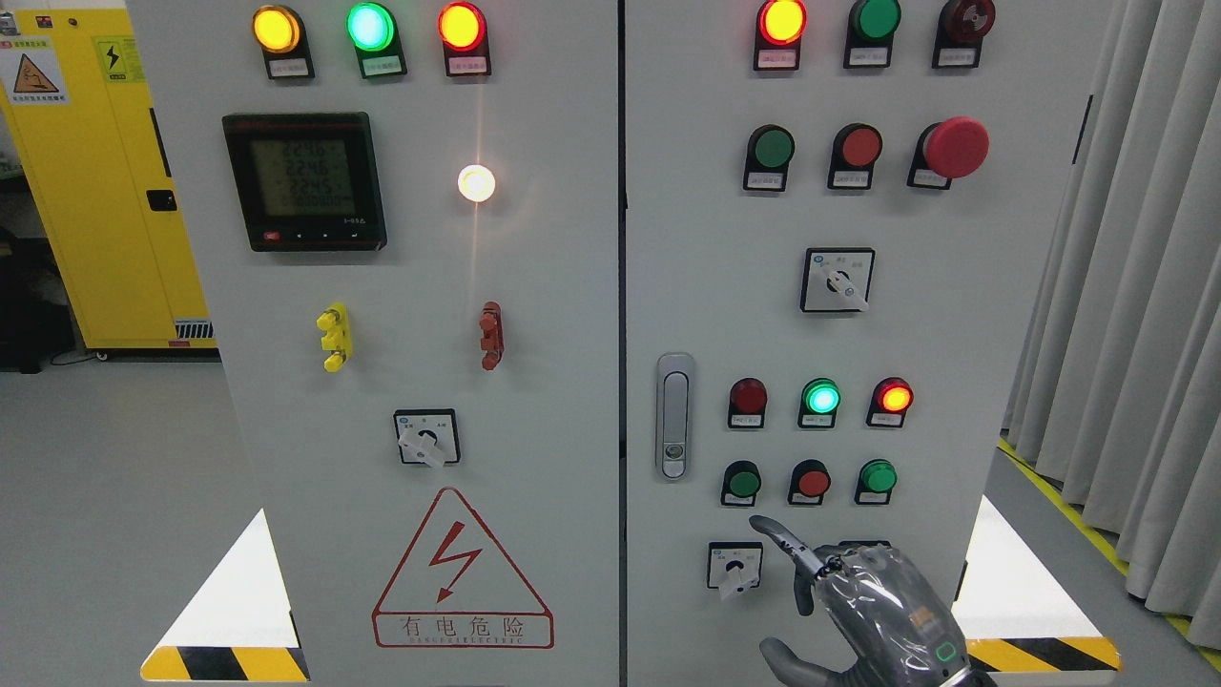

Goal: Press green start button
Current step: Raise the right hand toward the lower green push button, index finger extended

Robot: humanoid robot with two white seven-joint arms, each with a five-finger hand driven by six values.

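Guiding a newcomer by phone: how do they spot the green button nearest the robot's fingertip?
On the right cabinet door, find the silver handle. Beside its lower end runs a row of three buttons; the green button is leftmost, darker than the right-end button.
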